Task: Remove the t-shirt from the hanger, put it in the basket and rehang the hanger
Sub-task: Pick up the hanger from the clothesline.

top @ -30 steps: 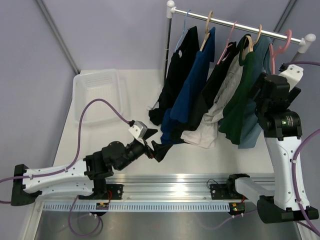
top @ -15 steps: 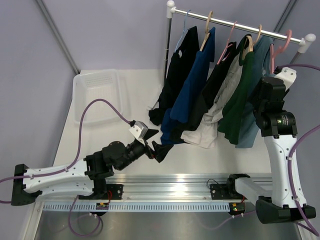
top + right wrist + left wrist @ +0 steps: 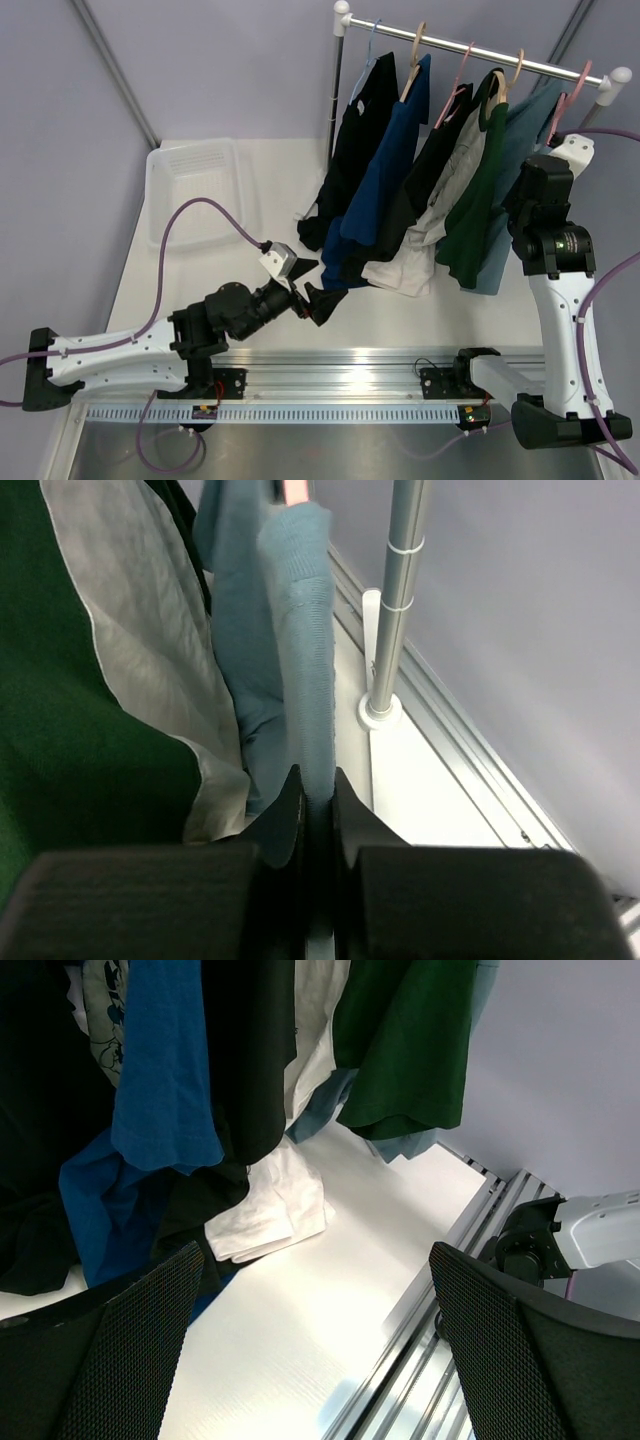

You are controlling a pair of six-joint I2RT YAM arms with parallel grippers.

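A teal t-shirt [image 3: 523,112] hangs on a pink hanger [image 3: 573,88] at the right end of the rail. In the right wrist view its folded edge [image 3: 304,640] runs down between the two black jaws, which press against it from both sides. My right gripper [image 3: 311,798] is shut on that fabric, high beside the rack [image 3: 516,192]. The hanger's pink end [image 3: 293,489] shows at the top of that view. My left gripper [image 3: 309,291] hovers well above the table, in front of the hanging shirts, wide open [image 3: 315,1256] and holding nothing.
Black, blue, black, pale grey and green shirts [image 3: 478,190] hang on the rail [image 3: 470,52] to the left of the teal one. The rack's post [image 3: 396,600] stands just right of my right gripper. A clear bin [image 3: 196,188] sits at the table's left. White cloth [image 3: 271,1207] rests on the table.
My right gripper has closed from open onto the teal t-shirt's edge and shifted slightly left. The pink hanger has tilted on the rail. The left arm has not moved.
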